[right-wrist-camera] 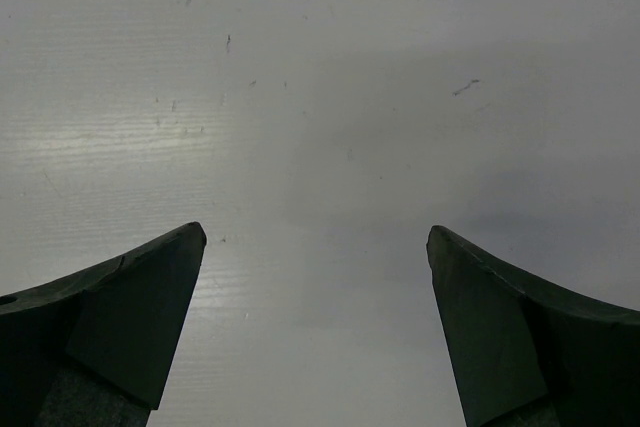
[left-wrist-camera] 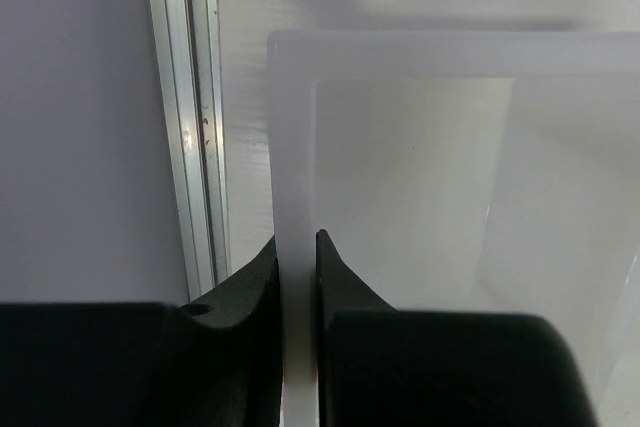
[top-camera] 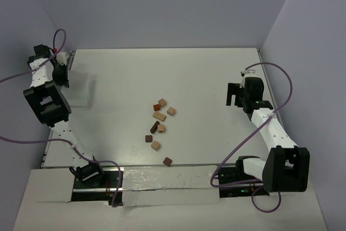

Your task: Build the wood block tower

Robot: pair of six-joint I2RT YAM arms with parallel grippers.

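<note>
Tiny matte wooden cubes and short bars, tan, reddish-brown, dark brown: scattered loose mid-table, unstacked. Black left gripper clenched on rim of translucent white plastic box. Black right gripper spread wide above smooth, faintly scuffed white tabletop

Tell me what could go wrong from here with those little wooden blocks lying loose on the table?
The left gripper is shut on the thin wall of a clear box; swinging away could drag or tip it. The wood blocks lie bunched, some touching, so the wide-open right gripper may knock neighbours while picking one. Such tiny pieces could also slip from the fingers or stack crooked.
</note>
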